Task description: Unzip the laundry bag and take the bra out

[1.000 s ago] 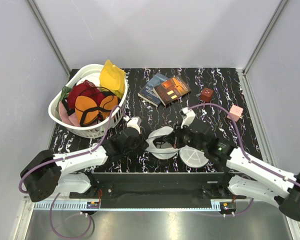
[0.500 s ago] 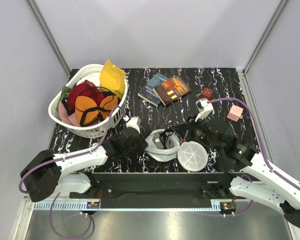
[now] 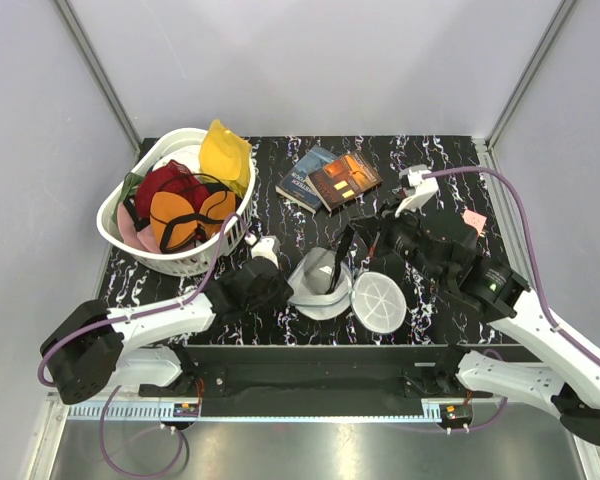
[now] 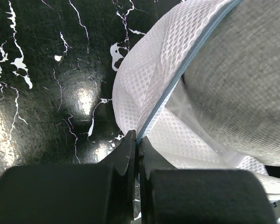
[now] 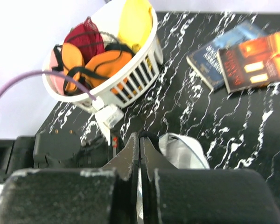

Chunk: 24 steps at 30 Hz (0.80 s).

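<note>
Right hand (image 5: 139, 137) fills the bottom of the shot, its two dark fingers pressed flat together, and a thin black loop of the bra (image 5: 152, 136) curls right at their tips. Just beyond them sits the laundry bag (image 5: 185, 150), white mesh, on the black, white-veined tabletop (image 5: 177, 102). Up left, the white basket (image 5: 135, 84) is piled with orange, red, yellow and pink clothes. Far right, a blue book (image 5: 210, 58) lies under an orange-covered book (image 5: 256, 60). The left arm (image 5: 51, 149) sits dark at lower left, a purple cable (image 5: 32, 77) arching above it.

Matt white mesh laundry bag (image 4: 149, 79) — cloth, glossy table (image 4: 37, 116)
</note>
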Motion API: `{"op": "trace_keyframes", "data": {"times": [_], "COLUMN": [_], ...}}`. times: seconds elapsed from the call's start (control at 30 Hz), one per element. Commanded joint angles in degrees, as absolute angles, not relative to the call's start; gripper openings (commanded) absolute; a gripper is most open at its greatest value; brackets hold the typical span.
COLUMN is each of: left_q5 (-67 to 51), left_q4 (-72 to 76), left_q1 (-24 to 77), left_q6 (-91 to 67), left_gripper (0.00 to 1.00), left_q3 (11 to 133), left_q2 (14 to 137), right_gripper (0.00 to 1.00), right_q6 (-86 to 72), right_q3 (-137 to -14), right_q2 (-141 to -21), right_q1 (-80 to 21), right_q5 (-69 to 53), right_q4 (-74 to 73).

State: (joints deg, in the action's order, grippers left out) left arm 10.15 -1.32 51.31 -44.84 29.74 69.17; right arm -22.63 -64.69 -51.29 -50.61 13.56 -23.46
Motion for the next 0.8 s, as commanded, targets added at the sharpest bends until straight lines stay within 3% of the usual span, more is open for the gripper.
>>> {"op": "trace_keyframes", "data": {"times": [0.0,0.63,0.73,0.77], "left_q5": [12.8,13.8,12.8,12.7], "left_q4": [0.2,0.2,-1.1,-1.5], "left_q1": [51.6,52.3,52.4,52.5], "left_q6": [-43.3,-41.5,-39.7,-38.7], "left_gripper": [0.0,0.0,0.21,0.5], "left_q3": [30.1,32.8,35.1,36.5], "left_q2": [68.8,70.5,68.5,67.8], "right_gripper": [0.0,0.0,0.0,0.0], "right_q6": [-18.3,-15.6,-15.6,-15.8], "right_q3": [-71.2,-82.3,-82.0,-81.8], "right_q2": [-52.8,-55.5,-55.8,-56.0], "right_q1": [-50.8,-50.8,-50.8,-50.8], "right_q5": [18.3,23.1,22.8,22.7], "right_q4": [-23.0,-22.7,-22.9,-23.2]}}
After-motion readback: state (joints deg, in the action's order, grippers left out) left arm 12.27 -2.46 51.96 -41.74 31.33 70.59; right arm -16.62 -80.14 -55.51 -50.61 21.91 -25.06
